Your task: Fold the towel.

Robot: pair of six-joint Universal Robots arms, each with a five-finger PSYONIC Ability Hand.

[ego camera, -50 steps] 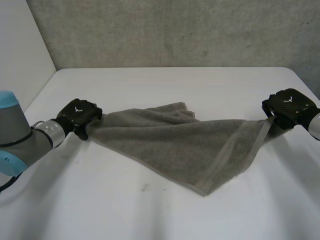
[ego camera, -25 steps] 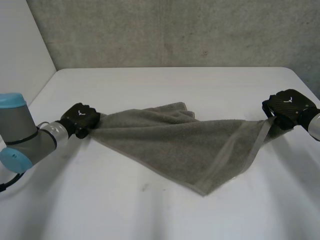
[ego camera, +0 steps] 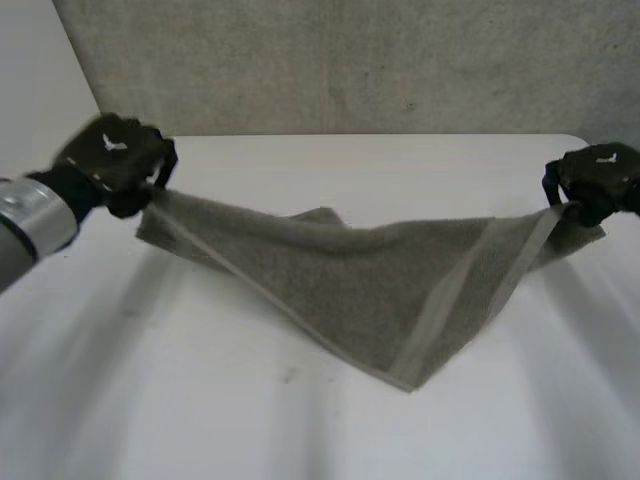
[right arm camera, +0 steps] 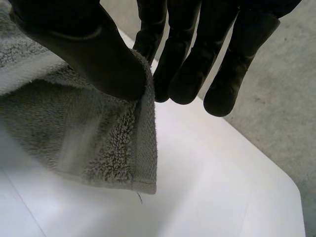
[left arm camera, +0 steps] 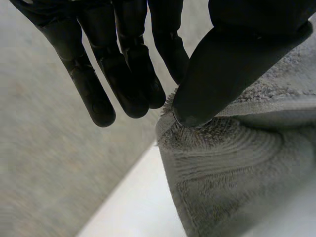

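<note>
Pinching opposite corners of the grey terry towel point(ego camera: 370, 285), left hand point(ego camera: 115, 160) and right hand point(ego camera: 597, 180) each press thumb against near-straight fingers point(left arm camera: 123, 74). Looped pile, flat woven border. Towel sags between them, low corner on white desk point(ego camera: 200, 420), toward its front edge.

The head camera looks down over the table point(ego camera: 200, 420) from 6 o'clock, facing the wall point(ego camera: 400, 60) at 12 o'clock. Each wrist camera looks along its palm, very close on a pinched towel point(ego camera: 350, 280) corner. The head view shares these corners: left hand point(ego camera: 115, 160) at 10 o'clock, right hand point(ego camera: 598, 178) at 3.
</note>
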